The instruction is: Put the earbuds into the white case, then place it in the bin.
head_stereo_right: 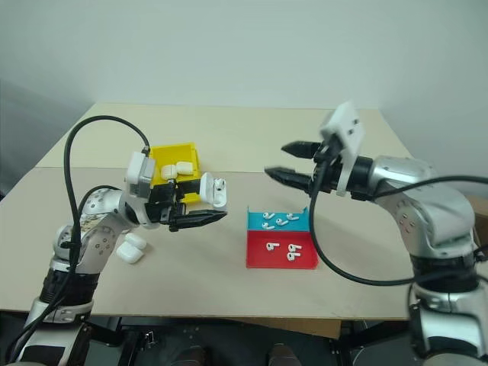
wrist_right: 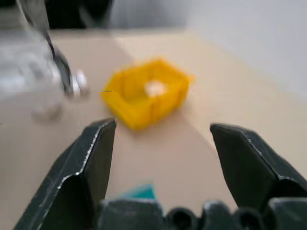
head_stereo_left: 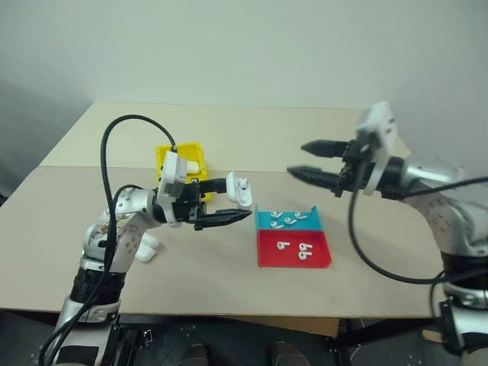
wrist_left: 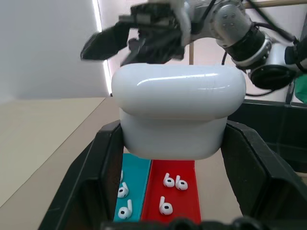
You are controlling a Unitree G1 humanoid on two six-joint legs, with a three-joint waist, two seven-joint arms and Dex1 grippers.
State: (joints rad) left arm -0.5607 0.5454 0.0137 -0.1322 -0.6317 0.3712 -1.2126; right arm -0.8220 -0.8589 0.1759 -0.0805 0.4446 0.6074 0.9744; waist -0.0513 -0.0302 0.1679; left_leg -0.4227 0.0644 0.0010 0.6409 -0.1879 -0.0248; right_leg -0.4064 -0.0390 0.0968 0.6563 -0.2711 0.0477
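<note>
Left gripper (head_stereo_left: 229,204) clamped on the white case (head_stereo_left: 242,191), lid open, held above the table (head_stereo_left: 229,137) at 9 o'clock of the trays. Right gripper (head_stereo_left: 309,158) fingers wide apart, empty, at 12 o'clock above the blue tray (head_stereo_left: 263,220). Earbuds (head_stereo_left: 288,221) lie in blue tray and red tray (head_stereo_left: 267,255); exact count hard to read. Yellow bin (head_stereo_right: 191,155) at 10 o'clock of the trays, partly hidden behind left wrist, holds cases. Spare cases (head_stereo_right: 131,248) by left arm, partly covered.
</note>
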